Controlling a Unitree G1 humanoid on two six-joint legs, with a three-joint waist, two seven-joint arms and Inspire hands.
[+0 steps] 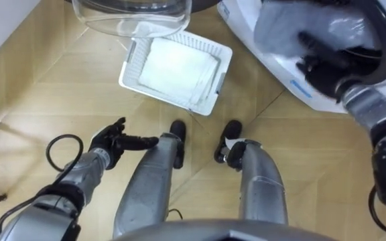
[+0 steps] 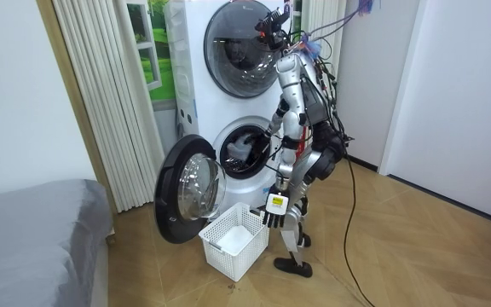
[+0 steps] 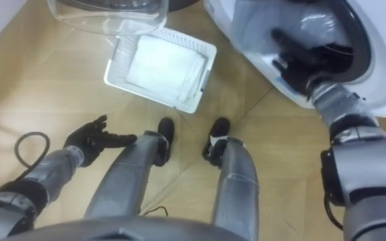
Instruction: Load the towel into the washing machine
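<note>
A folded white towel (image 1: 179, 70) lies in a white slatted basket (image 1: 130, 69) on the floor in front of my feet. To my right is the open drum of the lower washing machine (image 1: 280, 67). My right hand (image 1: 324, 70) reaches into the drum mouth with its fingers nearly closed. A pale grey cloth (image 1: 280, 27) is gripped between them. My left hand (image 1: 111, 142) hangs low by my left knee, fingers relaxed and holding nothing. In the room view I stand facing the machine (image 2: 196, 94), beside the basket (image 2: 222, 251).
The round glass door (image 1: 133, 17) swings open above the basket's far side; in the room view the door (image 2: 186, 192) stands at the machine's left. A second machine (image 2: 245, 43) is stacked above. A bed (image 2: 32, 239) is at the room view's left.
</note>
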